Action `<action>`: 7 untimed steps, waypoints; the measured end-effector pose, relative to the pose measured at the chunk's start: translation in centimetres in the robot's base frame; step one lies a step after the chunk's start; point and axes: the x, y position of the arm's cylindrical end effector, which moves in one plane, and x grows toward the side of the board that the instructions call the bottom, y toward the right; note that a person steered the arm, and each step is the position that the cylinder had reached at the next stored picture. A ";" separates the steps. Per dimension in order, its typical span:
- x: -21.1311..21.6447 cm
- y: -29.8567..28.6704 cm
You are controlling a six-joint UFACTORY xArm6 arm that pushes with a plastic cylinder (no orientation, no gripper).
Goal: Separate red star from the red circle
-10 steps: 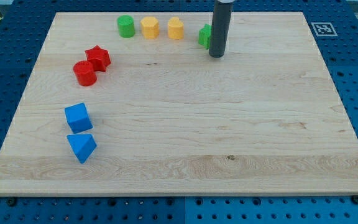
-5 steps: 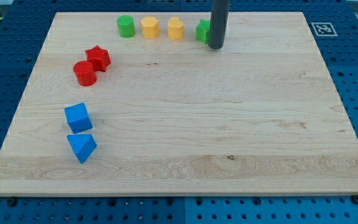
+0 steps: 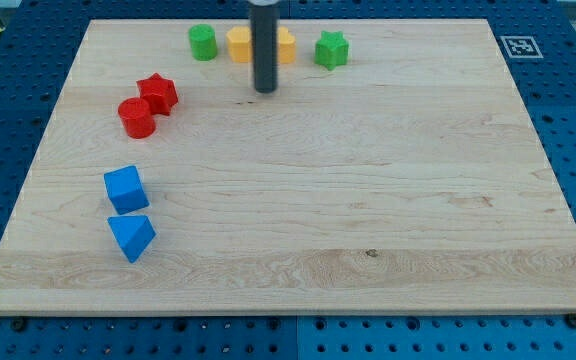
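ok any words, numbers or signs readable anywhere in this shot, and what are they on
No readable words, letters or numbers anywhere.
The only sign: a black-and-white square fiducial marker, a pattern rather than text, on the blue pegboard base at the view's top right corner.
The blocks and the rod carry no print.

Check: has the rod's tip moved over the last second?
Yes. My tip slid toward the view's left, from beside the green star to below the yellow blocks.
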 end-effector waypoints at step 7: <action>4.3 -9.3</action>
